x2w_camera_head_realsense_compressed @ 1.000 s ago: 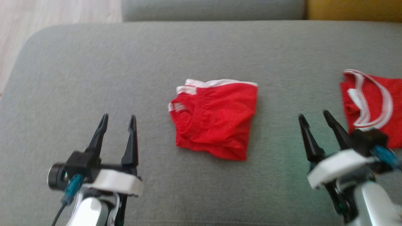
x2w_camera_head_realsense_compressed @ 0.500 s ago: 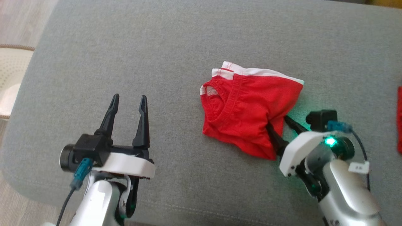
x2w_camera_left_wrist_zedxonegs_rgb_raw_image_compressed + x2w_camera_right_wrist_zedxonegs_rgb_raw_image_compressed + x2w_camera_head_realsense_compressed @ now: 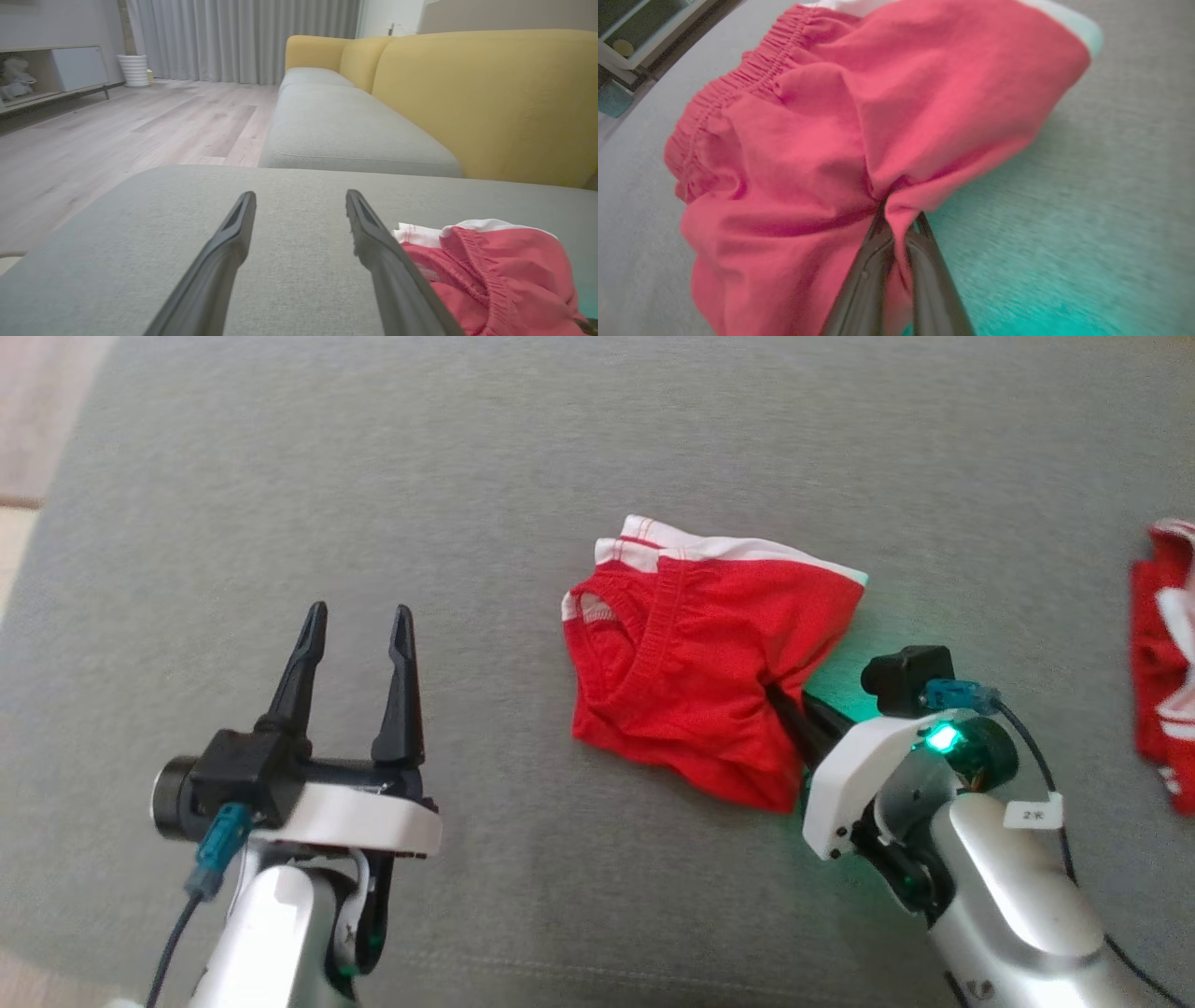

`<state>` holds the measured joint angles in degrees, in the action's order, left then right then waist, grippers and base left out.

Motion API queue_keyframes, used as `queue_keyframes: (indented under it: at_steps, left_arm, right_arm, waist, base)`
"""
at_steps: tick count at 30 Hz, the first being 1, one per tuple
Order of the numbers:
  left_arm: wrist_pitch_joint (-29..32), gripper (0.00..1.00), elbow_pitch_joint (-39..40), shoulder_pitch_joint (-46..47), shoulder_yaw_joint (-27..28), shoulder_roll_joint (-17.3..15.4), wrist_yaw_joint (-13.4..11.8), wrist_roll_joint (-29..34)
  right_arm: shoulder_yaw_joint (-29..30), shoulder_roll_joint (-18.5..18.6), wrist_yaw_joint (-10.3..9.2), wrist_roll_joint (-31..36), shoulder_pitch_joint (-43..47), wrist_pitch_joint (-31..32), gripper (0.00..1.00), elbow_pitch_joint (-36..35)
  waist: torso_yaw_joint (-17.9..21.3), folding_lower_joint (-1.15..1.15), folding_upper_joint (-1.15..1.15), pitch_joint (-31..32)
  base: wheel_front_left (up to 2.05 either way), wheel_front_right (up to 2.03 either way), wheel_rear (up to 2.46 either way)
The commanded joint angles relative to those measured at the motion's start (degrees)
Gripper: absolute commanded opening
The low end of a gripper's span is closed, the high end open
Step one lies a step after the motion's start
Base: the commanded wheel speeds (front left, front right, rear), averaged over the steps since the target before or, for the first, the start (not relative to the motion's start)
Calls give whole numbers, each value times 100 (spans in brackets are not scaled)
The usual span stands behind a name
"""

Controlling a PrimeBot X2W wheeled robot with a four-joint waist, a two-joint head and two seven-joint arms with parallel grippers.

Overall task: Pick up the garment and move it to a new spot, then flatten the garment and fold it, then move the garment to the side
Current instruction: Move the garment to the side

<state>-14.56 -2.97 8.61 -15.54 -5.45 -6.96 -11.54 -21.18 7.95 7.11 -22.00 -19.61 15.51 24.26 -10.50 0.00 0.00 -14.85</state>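
Observation:
The garment (image 3: 691, 663) is a folded pair of red shorts with white trim, lying mid-cushion on the grey sofa seat (image 3: 560, 448). My right gripper (image 3: 780, 698) is shut on the garment's right edge, where the cloth puckers around the fingers. The right wrist view shows red fabric (image 3: 822, 140) pinched between the two dark fingertips of that gripper (image 3: 896, 214). My left gripper (image 3: 357, 616) stands open over bare cushion to the garment's left, with nothing between its fingers. In the left wrist view that open gripper (image 3: 301, 200) has the garment (image 3: 490, 270) to its lower right.
A second red and white cloth (image 3: 1162, 663) lies at the right edge of the seat. The cushion's left edge meets pale wooden floor (image 3: 117, 126). A yellow sofa back (image 3: 490, 102) and more grey cushion (image 3: 345, 135) stand behind.
My right gripper has reached in to the garment's right edge and shut on the cloth, bunching it. The head camera has shifted down and sideways. The left gripper stays open.

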Motion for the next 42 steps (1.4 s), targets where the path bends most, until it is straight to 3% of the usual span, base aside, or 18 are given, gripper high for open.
queue_keyframes:
  at_steps: [1, 12, 20, 29, 37, 42]
  left_arm:
    - [-43, 100, 218, 130, 255, -63, 48, 66]
    - [-43, 100, 353, 109, 412, -185, 147, 228]
    - [-43, 100, 334, 237, 370, -329, 232, 309]
    - [1, 100, 404, 450, 336, -420, 248, 351]
    - [45, 100, 508, 756, 276, -476, 280, 383]
    - [44, 100, 503, 962, 244, -518, 324, 399]
  right_arm:
    - [-150, 150, 37, 50, -30, -44, 0, -213]
    - [-328, 1133, 37, 158, 27, 248, 0, -1202]
    - [-140, 1624, 37, 209, 32, 373, 0, -1613]
    - [-187, 2359, 37, 414, -644, 313, 0, -1592]
    - [-48, 3201, 37, 393, -1677, 443, 0, -964]
    - [68, 3332, 37, 329, -2063, 393, 0, -571]
  waist:
    - [251, 0, 0, 26]
    - [1534, 0, 0, -4]
    - [2119, 0, 0, -218]
    - [2345, 0, 0, -565]
    - [2372, 0, 0, -1054]
    - [2344, 0, 0, -1338]
  base:
    - [0, 0, 0]
    - [0, 0, 0]
    - [0, 0, 0]
    - [0, 0, 0]
    - [0, 0, 0]
    - [0, 0, 0]
